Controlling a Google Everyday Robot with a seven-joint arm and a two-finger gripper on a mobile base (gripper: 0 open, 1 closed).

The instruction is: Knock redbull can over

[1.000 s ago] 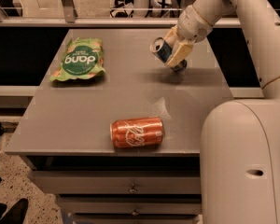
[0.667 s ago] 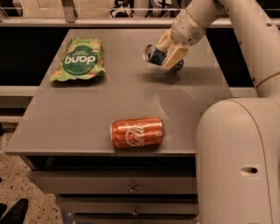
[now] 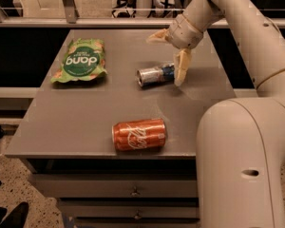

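Redbull can (image 3: pixel 155 75) lies on its side, mid-far tabletop (image 3: pixel 85 113), silver top pointing left. Pincer (image 3: pixel 164 61) just above and right of it, fingers (image 3: pixel 182 66) spread apart, one at the can's right end. Orange can (image 3: pixel 139 134) on its side near front edge. Green bag (image 3: pixel 80 61) far left.

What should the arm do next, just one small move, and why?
Probably raise the gripper clear of the redbull can. The can already lies on its side on the table, with one finger of the open gripper close beside its blue end, so further pushing seems unneeded.
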